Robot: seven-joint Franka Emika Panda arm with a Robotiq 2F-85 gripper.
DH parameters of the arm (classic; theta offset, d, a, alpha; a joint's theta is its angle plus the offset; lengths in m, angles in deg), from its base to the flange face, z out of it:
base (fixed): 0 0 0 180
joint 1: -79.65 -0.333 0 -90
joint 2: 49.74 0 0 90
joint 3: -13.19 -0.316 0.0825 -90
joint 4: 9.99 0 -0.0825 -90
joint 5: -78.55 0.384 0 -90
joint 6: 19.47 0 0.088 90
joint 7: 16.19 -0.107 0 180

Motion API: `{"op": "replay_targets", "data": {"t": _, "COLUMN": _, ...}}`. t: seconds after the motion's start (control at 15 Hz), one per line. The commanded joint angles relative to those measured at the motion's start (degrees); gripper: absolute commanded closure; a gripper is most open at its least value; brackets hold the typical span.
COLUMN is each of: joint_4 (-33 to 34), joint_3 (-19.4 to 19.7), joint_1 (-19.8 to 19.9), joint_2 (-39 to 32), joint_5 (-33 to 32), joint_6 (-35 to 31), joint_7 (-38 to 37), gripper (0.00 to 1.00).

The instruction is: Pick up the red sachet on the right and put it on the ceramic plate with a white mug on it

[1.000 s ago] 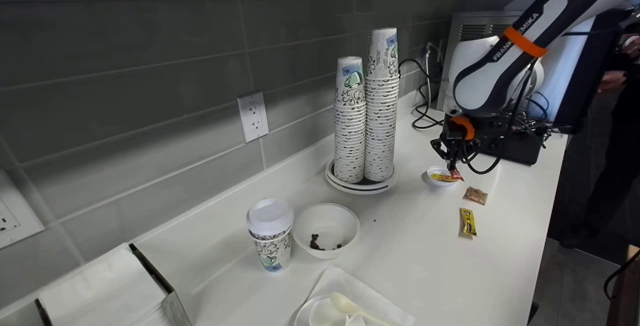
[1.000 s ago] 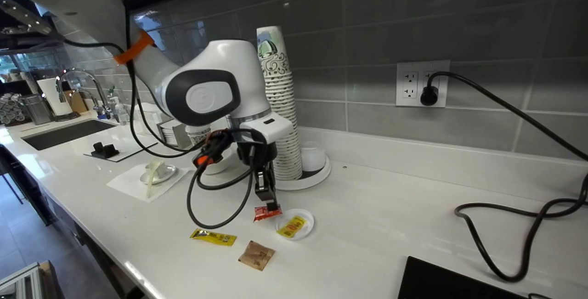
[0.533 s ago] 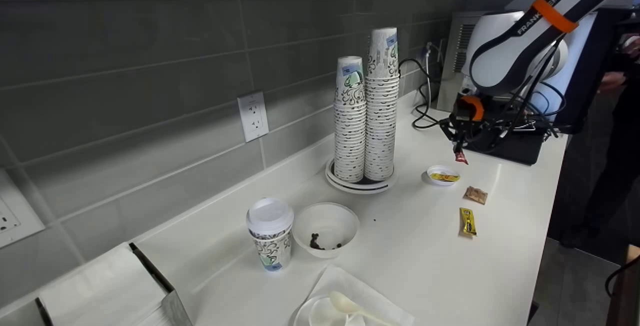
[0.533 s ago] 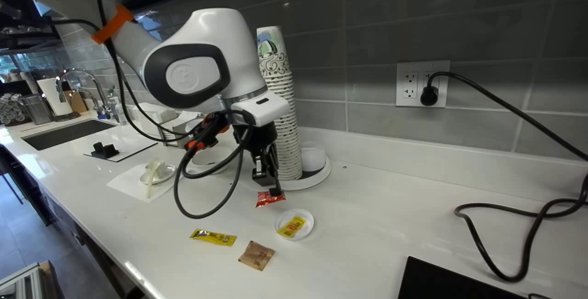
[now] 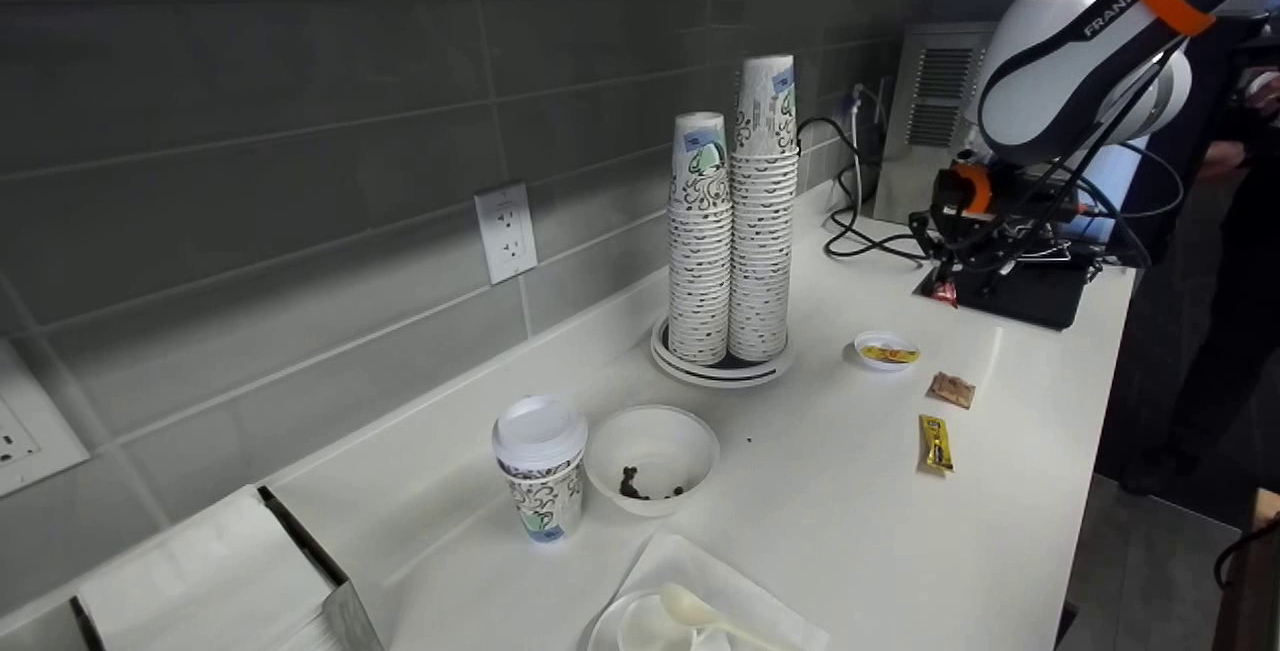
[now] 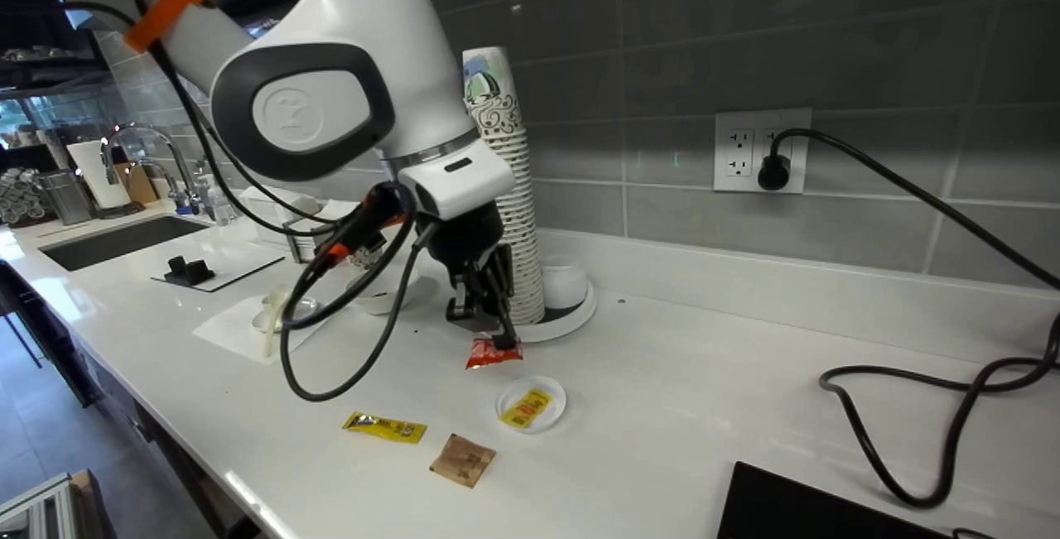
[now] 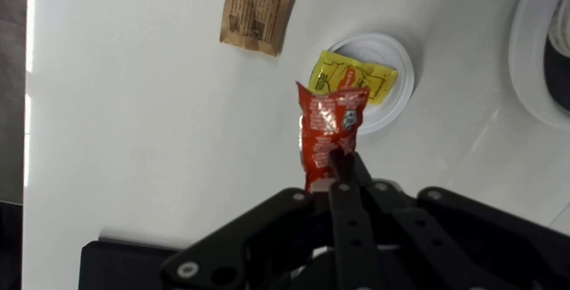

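The red sachet (image 7: pixel 329 118) is held in my gripper (image 7: pixel 345 158), which is shut on one end of it. In both exterior views the gripper (image 6: pixel 502 342) (image 5: pixel 943 281) holds the sachet (image 6: pixel 489 353) (image 5: pixel 945 297) above the counter. The wrist view shows the sachet overlapping the small dish with a yellow packet. The ceramic plate (image 5: pixel 603 628) with the white mug (image 5: pixel 645 626) is cut off at the bottom of an exterior view. In an exterior view the plate (image 6: pixel 308 307) and mug (image 6: pixel 276 299) sit far from the gripper, partly behind my cable.
A small white dish (image 6: pixel 557 394) holds a yellow packet (image 6: pixel 527 408). A brown packet (image 6: pixel 463 461) and another yellow packet (image 6: pixel 385 427) lie nearby. Tall cup stacks (image 5: pixel 700 281) stand on a round plate by the wall. A white bowl (image 5: pixel 655 431) and lidded cup (image 5: pixel 541 471) stand farther along.
My gripper has lifted the red sachet from beside the small dish. In an exterior view it has moved up and right, away from the dish toward the black box.
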Motion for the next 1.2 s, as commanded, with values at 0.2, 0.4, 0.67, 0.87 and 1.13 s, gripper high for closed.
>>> {"op": "replay_targets", "data": {"t": 0.2, "joint_4": -1.7, "joint_3": -2.1, "joint_1": 2.3, "joint_2": 1.8, "joint_5": 3.2, "joint_6": -3.4, "joint_7": 0.8, "gripper": 0.99}}
{"op": "replay_targets", "data": {"t": 0.4, "joint_4": -2.8, "joint_3": -2.8, "joint_1": 2.3, "joint_2": 3.0, "joint_5": 5.4, "joint_6": -5.0, "joint_7": 2.2, "gripper": 0.99}}
{"op": "replay_targets", "data": {"t": 0.67, "joint_4": -3.3, "joint_3": -3.0, "joint_1": 1.5, "joint_2": 3.6, "joint_5": 7.2, "joint_6": -6.0, "joint_7": 3.9, "gripper": 1.00}}
{"op": "replay_targets", "data": {"t": 0.87, "joint_4": -1.4, "joint_3": -6.4, "joint_1": -0.3, "joint_2": 4.5, "joint_5": 5.2, "joint_6": -3.6, "joint_7": 4.9, "gripper": 1.00}}
{"op": "replay_targets", "data": {"t": 1.13, "joint_4": 1.8, "joint_3": -11.4, "joint_1": -3.6, "joint_2": 4.0, "joint_5": 6.1, "joint_6": -2.6, "joint_7": 7.3, "gripper": 1.00}}
